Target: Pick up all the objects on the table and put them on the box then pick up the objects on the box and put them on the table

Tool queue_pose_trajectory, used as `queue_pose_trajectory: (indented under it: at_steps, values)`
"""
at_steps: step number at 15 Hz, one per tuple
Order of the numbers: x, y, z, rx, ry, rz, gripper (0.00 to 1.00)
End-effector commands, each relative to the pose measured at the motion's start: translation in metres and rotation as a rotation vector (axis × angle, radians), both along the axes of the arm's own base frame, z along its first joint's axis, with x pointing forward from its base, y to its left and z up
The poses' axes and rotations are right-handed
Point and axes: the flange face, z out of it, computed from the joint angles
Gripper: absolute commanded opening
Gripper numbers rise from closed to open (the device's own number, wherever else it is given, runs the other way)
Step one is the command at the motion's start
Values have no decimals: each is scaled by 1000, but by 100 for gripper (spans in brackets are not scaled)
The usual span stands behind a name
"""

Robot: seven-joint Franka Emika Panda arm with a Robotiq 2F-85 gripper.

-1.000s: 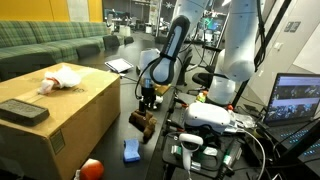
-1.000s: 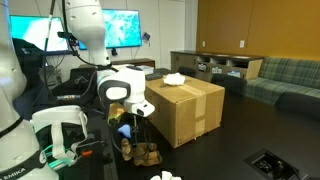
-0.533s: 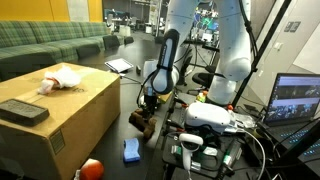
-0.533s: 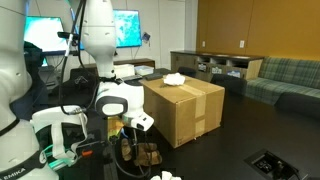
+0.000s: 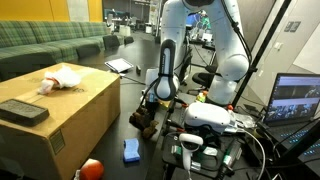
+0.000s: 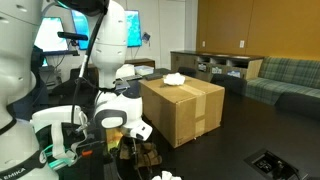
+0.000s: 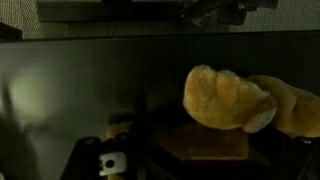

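Place: a robotics lab sitting inside an open office lounge.
Robot: a white robot arm (image 5: 167, 45) is working beside a grey bench (image 5: 215, 140) that is carrying cables and devices.
Screens: a laptop (image 5: 300, 100) is glowing on the bench; a wall display (image 6: 133, 28) is showing blue.
Seating: a long green sofa (image 5: 50, 40) is lining the wall.
Storage: a low shelf unit (image 6: 205, 65) is standing under an orange wall (image 6: 260, 25).

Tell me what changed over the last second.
The arm swung lower, bringing the open gripper down close over the brown stuffed toy on the table; nothing was grabbed or released. The box, the white cloth and black rectangular block on it, the blue block and the orange ball stayed put.
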Motion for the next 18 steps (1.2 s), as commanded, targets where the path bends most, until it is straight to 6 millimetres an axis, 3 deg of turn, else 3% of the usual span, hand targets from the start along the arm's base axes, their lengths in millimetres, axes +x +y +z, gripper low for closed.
queue_pose_trajectory:
  at_steps: [1, 3, 7, 11, 14, 18]
  values:
    - [11, -1, -11, -2, -10, 21, 71]
    - [15, -1, -11, -15, -10, 26, 64]
    - [22, 4, -3, -30, -15, 25, 32]
    - [27, 13, 20, -23, -1, 35, 3]
    - [26, 23, 49, -35, 3, 58, 0]
    - [26, 34, 104, -56, -1, 69, 0]
